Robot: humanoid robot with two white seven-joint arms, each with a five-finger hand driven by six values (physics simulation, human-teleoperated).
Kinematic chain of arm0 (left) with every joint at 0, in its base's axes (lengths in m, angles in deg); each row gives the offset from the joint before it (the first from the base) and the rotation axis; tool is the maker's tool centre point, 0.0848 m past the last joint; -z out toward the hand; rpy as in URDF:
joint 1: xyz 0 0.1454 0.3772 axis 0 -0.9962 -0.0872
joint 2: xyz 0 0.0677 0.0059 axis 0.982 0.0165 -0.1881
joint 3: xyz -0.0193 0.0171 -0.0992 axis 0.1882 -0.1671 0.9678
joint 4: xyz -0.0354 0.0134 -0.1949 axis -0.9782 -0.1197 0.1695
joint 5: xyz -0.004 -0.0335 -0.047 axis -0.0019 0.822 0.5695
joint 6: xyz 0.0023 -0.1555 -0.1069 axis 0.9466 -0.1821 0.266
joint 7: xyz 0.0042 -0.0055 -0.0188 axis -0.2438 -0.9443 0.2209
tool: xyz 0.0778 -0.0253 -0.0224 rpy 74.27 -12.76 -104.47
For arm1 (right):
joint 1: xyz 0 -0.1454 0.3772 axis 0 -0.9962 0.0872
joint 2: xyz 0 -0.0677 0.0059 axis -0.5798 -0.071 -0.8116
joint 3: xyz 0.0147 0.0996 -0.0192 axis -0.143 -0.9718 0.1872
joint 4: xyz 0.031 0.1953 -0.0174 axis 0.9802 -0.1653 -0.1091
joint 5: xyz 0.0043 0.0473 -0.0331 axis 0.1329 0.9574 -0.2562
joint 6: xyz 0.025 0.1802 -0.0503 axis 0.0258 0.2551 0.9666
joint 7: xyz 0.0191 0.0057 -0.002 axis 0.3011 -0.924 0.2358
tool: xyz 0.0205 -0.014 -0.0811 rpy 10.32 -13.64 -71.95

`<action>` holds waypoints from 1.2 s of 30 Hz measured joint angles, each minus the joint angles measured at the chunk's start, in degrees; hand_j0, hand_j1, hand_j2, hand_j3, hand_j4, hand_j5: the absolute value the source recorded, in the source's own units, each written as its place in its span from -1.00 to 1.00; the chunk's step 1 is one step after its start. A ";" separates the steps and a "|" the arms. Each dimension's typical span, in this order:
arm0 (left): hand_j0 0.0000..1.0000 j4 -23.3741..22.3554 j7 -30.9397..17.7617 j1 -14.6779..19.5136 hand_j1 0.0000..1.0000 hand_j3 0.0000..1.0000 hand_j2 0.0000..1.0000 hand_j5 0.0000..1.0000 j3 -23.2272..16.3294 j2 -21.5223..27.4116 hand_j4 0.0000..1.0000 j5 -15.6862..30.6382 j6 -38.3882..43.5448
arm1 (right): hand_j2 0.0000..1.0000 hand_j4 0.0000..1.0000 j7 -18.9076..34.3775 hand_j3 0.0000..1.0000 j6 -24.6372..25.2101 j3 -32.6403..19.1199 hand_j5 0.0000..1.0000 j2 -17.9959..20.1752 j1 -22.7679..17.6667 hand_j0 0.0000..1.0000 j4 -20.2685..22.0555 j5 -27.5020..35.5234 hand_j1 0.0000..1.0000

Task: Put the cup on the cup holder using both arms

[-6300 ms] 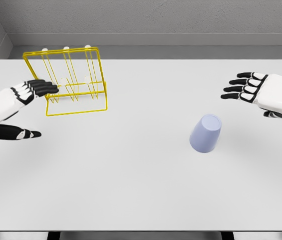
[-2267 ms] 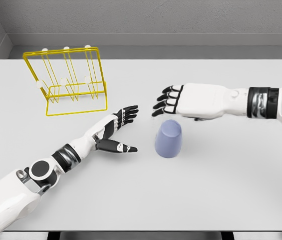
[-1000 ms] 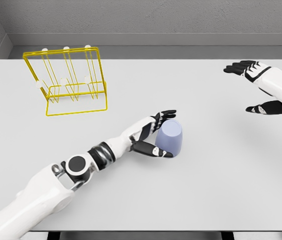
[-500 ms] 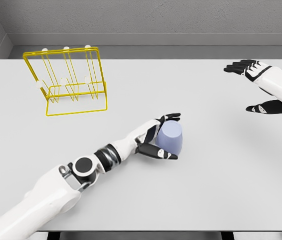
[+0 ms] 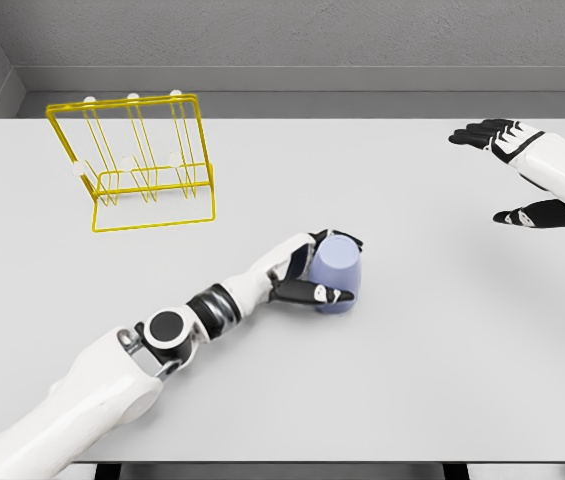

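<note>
A pale lilac cup (image 5: 340,272) stands upside down near the middle of the white table (image 5: 442,350). My left hand (image 5: 320,268) has closed around it, fingers over its far side and thumb across its front. The yellow wire cup holder (image 5: 134,160) with upright pegs sits at the far left of the table, well away from the cup. At the far right my right hand (image 5: 520,172) hovers with its fingers spread, holding nothing.
A grey wall runs behind the table's far edge. The left arm stretches diagonally from the lower left corner across the table's front left part.
The left hand's fingers and thumb have closed in on the cup since half a second ago. The cup has shifted slightly to the left and back, and the right hand has stayed where it was.
</note>
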 measured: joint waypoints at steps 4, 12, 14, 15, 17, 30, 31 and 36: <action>0.20 2.34 0.03 -1.05 0.20 0.20 0.20 0.20 2.06 0.37 0.20 0.03 0.03 | 1.00 1.00 0.00 1.00 0.00 0.00 1.00 0.00 -0.09 1.00 -0.03 0.00 1.00; 0.22 9.63 -0.06 -2.90 0.22 0.22 0.22 0.22 5.53 4.42 0.22 0.14 0.07 | 1.00 1.00 0.00 1.00 0.00 -0.62 1.00 0.00 -0.18 1.00 -0.21 -0.04 1.00; 0.22 10.95 -0.04 -3.08 0.22 0.22 0.22 0.22 6.41 6.04 0.22 0.23 0.06 | 1.00 1.00 0.00 1.00 0.00 -0.70 1.00 0.00 -0.26 1.00 -0.26 -0.05 1.00; 0.22 11.60 -0.04 -3.08 0.22 0.22 0.22 0.22 6.70 6.91 0.22 0.47 0.06 | 1.00 1.00 0.00 1.00 0.00 -0.73 1.00 0.00 -0.26 1.00 -0.29 -0.06 1.00; 0.22 12.89 -0.01 -3.08 0.22 0.22 0.22 0.22 7.26 8.72 0.22 0.91 0.05 | 1.00 1.00 0.00 1.00 0.00 -0.76 1.00 0.00 -0.26 1.00 -0.36 -0.07 1.00; 0.24 17.91 0.29 -3.34 0.24 0.24 0.24 0.24 13.37 16.76 0.24 3.11 -0.02 | 1.00 1.00 0.00 1.00 0.00 -1.08 1.00 0.00 -0.53 1.00 -0.53 -0.09 1.00; 0.24 18.00 0.28 -3.25 0.24 0.24 0.24 0.24 13.85 17.05 0.24 3.27 -0.02 | 1.00 1.00 0.00 1.00 0.00 -1.10 1.00 0.00 -0.70 1.00 -0.54 -0.10 1.00; 0.24 18.42 0.29 -3.16 0.24 0.24 0.24 0.24 16.12 18.21 0.24 3.67 -0.05 | 1.00 1.00 0.00 1.00 0.00 -1.13 1.00 0.00 -0.70 1.00 -0.54 -0.12 1.00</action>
